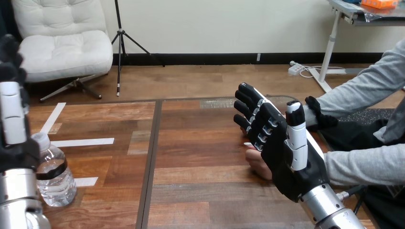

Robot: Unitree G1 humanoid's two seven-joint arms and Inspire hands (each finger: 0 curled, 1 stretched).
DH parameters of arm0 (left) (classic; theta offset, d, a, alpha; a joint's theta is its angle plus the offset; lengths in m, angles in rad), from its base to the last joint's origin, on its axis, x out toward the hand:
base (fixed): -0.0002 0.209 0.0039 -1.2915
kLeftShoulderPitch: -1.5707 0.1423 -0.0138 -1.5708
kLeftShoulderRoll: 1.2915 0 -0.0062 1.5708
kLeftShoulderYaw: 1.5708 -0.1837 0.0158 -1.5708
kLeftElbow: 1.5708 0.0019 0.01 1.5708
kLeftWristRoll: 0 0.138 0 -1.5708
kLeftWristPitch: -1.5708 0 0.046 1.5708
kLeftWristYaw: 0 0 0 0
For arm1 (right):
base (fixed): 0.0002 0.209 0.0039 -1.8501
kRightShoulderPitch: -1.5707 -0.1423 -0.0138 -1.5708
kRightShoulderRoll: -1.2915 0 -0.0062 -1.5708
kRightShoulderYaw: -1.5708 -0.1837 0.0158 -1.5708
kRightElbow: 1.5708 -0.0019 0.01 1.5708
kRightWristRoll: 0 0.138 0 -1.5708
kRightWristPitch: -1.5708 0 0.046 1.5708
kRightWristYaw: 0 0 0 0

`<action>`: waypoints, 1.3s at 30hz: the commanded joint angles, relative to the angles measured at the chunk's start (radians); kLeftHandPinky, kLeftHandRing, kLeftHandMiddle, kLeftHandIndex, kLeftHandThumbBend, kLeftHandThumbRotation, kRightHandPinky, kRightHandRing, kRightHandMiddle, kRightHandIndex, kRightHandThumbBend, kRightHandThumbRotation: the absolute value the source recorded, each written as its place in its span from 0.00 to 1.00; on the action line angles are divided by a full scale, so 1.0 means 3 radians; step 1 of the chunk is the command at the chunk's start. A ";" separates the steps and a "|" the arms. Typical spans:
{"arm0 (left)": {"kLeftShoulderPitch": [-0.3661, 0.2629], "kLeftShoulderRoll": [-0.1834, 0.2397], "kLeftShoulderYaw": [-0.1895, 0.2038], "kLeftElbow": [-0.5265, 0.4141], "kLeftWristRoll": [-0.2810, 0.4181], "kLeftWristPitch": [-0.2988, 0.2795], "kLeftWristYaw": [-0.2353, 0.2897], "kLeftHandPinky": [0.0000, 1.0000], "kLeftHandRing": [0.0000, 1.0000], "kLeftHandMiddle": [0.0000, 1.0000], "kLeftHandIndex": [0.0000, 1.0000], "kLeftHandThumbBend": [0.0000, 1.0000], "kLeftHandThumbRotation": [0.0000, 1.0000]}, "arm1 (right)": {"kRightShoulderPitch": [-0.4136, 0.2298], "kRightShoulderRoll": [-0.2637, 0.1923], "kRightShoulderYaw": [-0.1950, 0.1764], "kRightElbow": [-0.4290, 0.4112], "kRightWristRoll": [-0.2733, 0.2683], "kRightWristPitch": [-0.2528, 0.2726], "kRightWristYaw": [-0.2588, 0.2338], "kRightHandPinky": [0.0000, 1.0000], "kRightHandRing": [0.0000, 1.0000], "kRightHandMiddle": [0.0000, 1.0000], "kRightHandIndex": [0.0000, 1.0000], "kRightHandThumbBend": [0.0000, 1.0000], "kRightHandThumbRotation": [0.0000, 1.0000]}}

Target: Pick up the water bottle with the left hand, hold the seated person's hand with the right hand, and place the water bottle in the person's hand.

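Clear water bottle [56, 179] upright at left; person's hand [257, 163] at right, mostly hidden, pose unclear.

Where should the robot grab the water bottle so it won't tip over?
Around the middle, by the dark band, where the round body is wide. The water bottle stands upright and the left hand is close at its left, so a sideways grip from there looks best.

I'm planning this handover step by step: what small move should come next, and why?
Probably take hold of the water bottle with the left hand: it stands upright on the table right beside that hand, not yet lifted. The right hand, with straight fingers, is close beside the person's hand.
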 commanded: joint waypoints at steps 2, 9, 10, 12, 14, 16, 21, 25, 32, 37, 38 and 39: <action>-0.0243 0.0133 0.0081 0.0118 0.0032 -0.0120 0.0058 0.93 0.94 0.93 0.89 0.78 0.89 | -0.0116 0.0025 -0.0055 -0.0118 0.0047 -0.0040 0.0009 1.00 0.99 0.97 0.94 0.87 1.00; -0.0231 0.0182 0.0147 0.0206 0.0042 -0.0155 0.0118 0.94 0.94 0.94 0.89 0.80 0.89 | -0.0108 0.0024 -0.0056 -0.0143 0.0053 -0.0020 0.0001 1.00 0.99 0.97 0.93 0.87 1.00; -0.0231 0.0188 0.0156 0.0218 0.0042 -0.0157 0.0125 0.94 0.95 0.94 0.89 0.80 0.89 | -0.0107 0.0024 -0.0055 -0.0145 0.0055 -0.0017 0.0002 1.00 0.99 0.97 0.93 0.87 1.00; -0.0220 0.0197 0.0172 0.0228 0.0040 -0.0150 0.0140 0.95 0.95 0.94 0.89 0.80 0.89 | -0.0107 0.0022 -0.0056 -0.0151 0.0058 -0.0012 0.0003 1.00 0.99 0.97 0.93 0.87 1.00; -0.0208 0.0202 0.0182 0.0230 0.0037 -0.0144 0.0150 0.96 0.95 0.94 0.89 0.80 0.90 | -0.0107 0.0021 -0.0056 -0.0153 0.0059 -0.0011 0.0003 1.00 0.98 0.97 0.94 0.87 1.00; -0.0193 0.0206 0.0198 0.0230 0.0040 -0.0127 0.0170 0.98 0.96 0.94 0.89 0.80 0.90 | -0.0105 0.0020 -0.0057 -0.0153 0.0058 -0.0016 0.0006 1.00 0.98 0.97 0.94 0.87 1.00; -0.0165 0.0222 0.0236 0.0248 0.0032 -0.0100 0.0179 0.99 0.98 0.95 0.90 0.80 0.91 | -0.0103 0.0022 -0.0057 -0.0149 0.0060 -0.0021 0.0009 1.00 0.98 0.97 0.94 0.86 1.00; -0.0154 0.0235 0.0259 0.0281 0.0019 -0.0124 0.0159 1.00 0.99 0.96 0.91 0.81 0.91 | -0.0104 0.0024 -0.0059 -0.0147 0.0068 -0.0017 0.0009 1.00 0.98 0.97 0.93 0.86 1.00; -0.0128 0.0256 0.0284 0.0319 0.0042 -0.0114 0.0158 1.00 1.00 0.98 0.93 0.84 0.90 | -0.0106 0.0017 -0.0059 -0.0143 0.0059 -0.0021 0.0011 1.00 0.98 0.97 0.93 0.86 1.00; -0.0090 0.0270 0.0290 0.0333 0.0068 -0.0112 0.0158 1.00 1.00 0.99 0.94 0.86 0.90 | -0.0105 0.0019 -0.0057 -0.0149 0.0051 -0.0018 0.0001 1.00 0.98 0.96 0.93 0.87 1.00; -0.0086 0.0270 0.0289 0.0335 0.0066 -0.0115 0.0155 1.00 1.00 0.99 0.94 0.86 0.89 | -0.0107 0.0019 -0.0058 -0.0147 0.0053 -0.0018 0.0001 1.00 0.98 0.96 0.93 0.87 1.00; -0.0079 0.0270 0.0290 0.0341 0.0065 -0.0118 0.0154 1.00 1.00 0.99 0.94 0.86 0.89 | -0.0107 0.0020 -0.0058 -0.0148 0.0053 -0.0018 0.0000 1.00 0.98 0.96 0.93 0.87 1.00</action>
